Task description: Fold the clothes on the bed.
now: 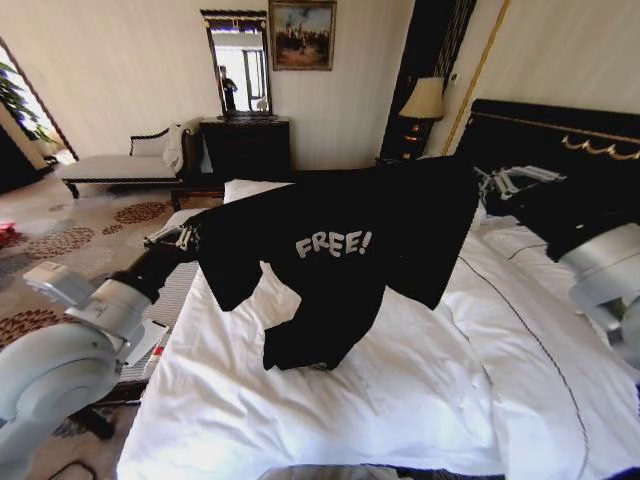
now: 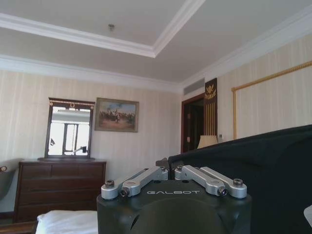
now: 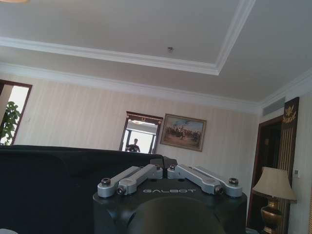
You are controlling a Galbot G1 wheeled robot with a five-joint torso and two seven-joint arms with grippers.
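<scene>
Above the white bed [image 1: 330,400], your two grippers held the black T-shirt [image 1: 340,250] stretched out in the air, its "FREE!" lettering facing the head camera and its lower hem drooping to the duvet. Your left gripper [image 1: 185,238] was clenched on one top corner; your right gripper [image 1: 495,183] pinched the other, near the dark headboard [image 1: 560,130]. In both wrist views the fingers met on dark fabric.

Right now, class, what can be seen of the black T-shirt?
The black T-shirt is soft, short-sleeved fabric with white "FREE!" lettering. It hangs spread above the bed, its lower part draping onto the white duvet. The left gripper and right gripper pinch its upper edge, one at each end.
</scene>
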